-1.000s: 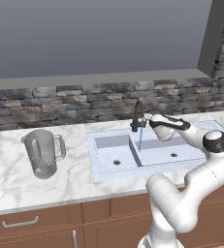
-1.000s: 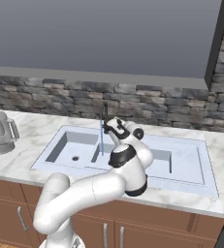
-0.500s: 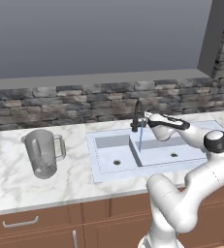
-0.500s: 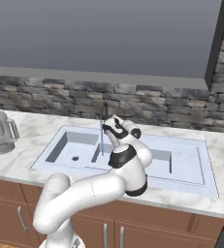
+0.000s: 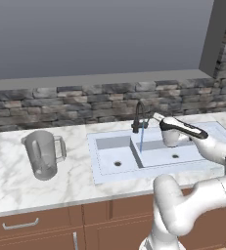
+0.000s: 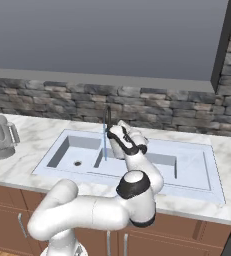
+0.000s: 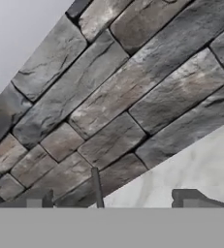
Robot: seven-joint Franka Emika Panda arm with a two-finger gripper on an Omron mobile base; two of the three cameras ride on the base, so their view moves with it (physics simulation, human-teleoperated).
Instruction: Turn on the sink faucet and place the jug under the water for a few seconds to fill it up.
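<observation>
Water running from sink faucet (image 5: 140, 117). My end effector (image 7: 112, 199) spread, empty, beside it. Jug (image 5: 42, 154) on bench (image 5: 7, 180) at nine o'clock, well apart. Next: back off clear, reach for the handle.

even flat rendered light all around me, soft faint shadows, no glare, base views sharp, my hand view close-up a bit blurry

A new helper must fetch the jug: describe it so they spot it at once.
Start at the pale double-basin sink set in the marble counter. Go left along the counter, away from the dark faucet. The jug stands upright there, apart from the sink: a translucent grey cylinder with a loop handle.
</observation>
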